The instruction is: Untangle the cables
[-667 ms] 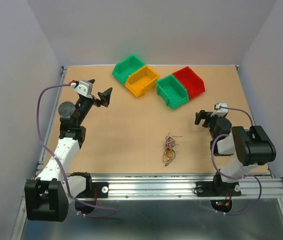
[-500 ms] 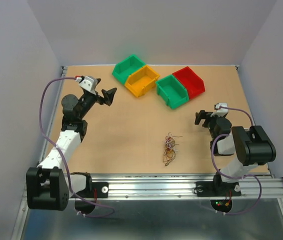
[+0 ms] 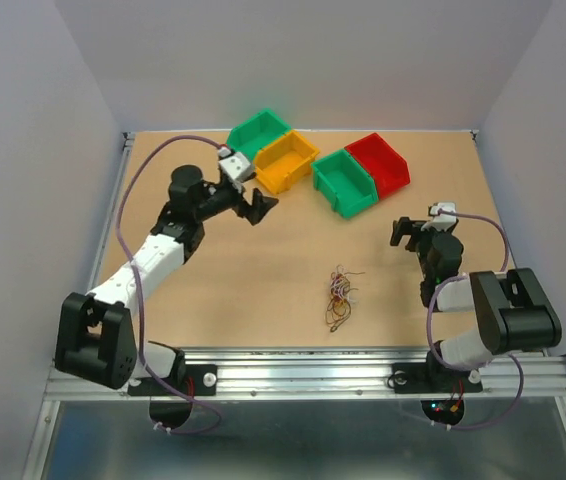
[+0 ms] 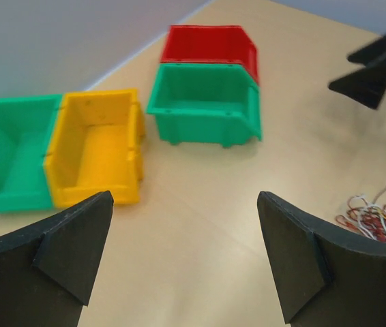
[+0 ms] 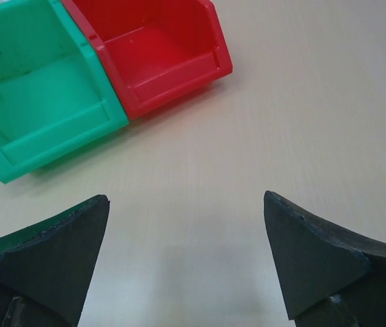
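The cables (image 3: 339,297) lie in a small tangle on the table (image 3: 233,280), close to its near edge and between the two arms. The left gripper (image 3: 260,203) hangs with its jaws spread wide and empty, just beside the yellow bin (image 3: 285,160). The right gripper (image 3: 410,232), also spread and empty, is to the right of the tangle, on the near side of the red bin (image 3: 379,162).

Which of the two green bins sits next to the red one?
The right-hand green bin, side by side with the red bin. The left-hand green bin adjoins the yellow bin instead.
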Available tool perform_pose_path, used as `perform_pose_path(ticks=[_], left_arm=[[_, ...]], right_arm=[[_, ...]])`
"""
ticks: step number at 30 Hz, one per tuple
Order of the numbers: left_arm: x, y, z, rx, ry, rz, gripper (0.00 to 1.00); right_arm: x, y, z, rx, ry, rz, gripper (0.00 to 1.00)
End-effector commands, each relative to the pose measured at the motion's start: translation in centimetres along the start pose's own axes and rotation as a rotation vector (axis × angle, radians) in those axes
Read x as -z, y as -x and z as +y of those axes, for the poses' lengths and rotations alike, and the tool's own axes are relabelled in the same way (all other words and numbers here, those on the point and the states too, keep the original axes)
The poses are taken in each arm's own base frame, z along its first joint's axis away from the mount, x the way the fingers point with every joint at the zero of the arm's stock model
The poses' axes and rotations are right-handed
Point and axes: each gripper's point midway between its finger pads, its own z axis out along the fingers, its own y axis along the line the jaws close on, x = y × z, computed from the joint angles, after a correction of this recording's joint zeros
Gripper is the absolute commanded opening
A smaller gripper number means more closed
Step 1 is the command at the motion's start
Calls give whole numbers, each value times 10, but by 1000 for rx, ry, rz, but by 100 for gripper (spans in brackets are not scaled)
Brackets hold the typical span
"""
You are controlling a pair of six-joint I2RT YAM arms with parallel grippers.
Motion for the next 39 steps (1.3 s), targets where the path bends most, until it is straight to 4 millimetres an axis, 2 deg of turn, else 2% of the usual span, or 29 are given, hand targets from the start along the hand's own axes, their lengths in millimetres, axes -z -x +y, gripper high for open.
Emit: perform_pose_path(ticks=[1,2,3,4,5,6,7,8,10,11,12,14,15,17,22,23,25,28,31,32,35,38,39], left_arm=[[-32,-21,-61,-145,-175,128,99],[-39,-33,-67,-174,-190,161,99],[-44,-41,-77,-196,-205,187,99],[-48,-52,-98,-200,-258,225,99],[-54,-61,-109,-214,-289,257,99],[-55,-74,-127,-215,-328,307,99],[-57,-81,-126,-208,-325,335,99],[-64,-90,-143,-194,-358,370,98],[-66,-106,-157,-164,-379,443,98],[-72,-116,-168,-152,-409,475,95],[-72,-123,-174,-135,-425,502,95],[-78,-135,-189,-132,-461,528,95],[-79,-138,-193,-132,-468,535,94],[-77,-151,-207,-126,-504,579,94],[-82,-154,-244,-121,-597,599,93],[-82,-163,-248,-110,-614,622,92],[-84,-163,-258,-109,-644,624,91],[-88,-171,-261,-127,-636,640,88],[-92,-186,-266,-151,-624,686,68],[-95,-192,-269,-159,-629,701,51],[-94,-199,-270,-162,-634,738,21],[-94,-188,-269,-175,-634,705,11],[-92,-180,-267,-181,-628,685,6]], right_arm=[[-5,46,9,-53,-60,-35,100],[-5,53,1,-107,-120,-38,100],[-3,44,2,-130,-122,22,100],[-1,51,6,-258,-137,18,100],[-5,62,8,-313,-146,15,100],[-2,54,11,-304,-133,65,100],[-2,57,17,-306,-99,70,100],[2,57,19,-312,-88,69,100],[8,52,12,-362,-134,59,100],[13,56,1,-376,-192,27,100],[21,46,-5,-380,-220,24,100],[28,55,-9,-385,-229,-33,100],[31,48,-10,-382,-233,-19,100],[37,49,-12,-391,-235,-45,100],[37,42,-17,-404,-266,-41,100],[34,41,-17,-405,-271,-33,100],[33,39,-16,-399,-264,-24,100],[35,39,-17,-405,-269,-31,100],[41,40,-19,-416,-279,-48,100],[44,41,-21,-423,-285,-59,100],[47,42,-20,-429,-275,-66,100],[48,42,-14,-426,-238,-64,98],[47,42,-5,-424,-192,-53,97]])
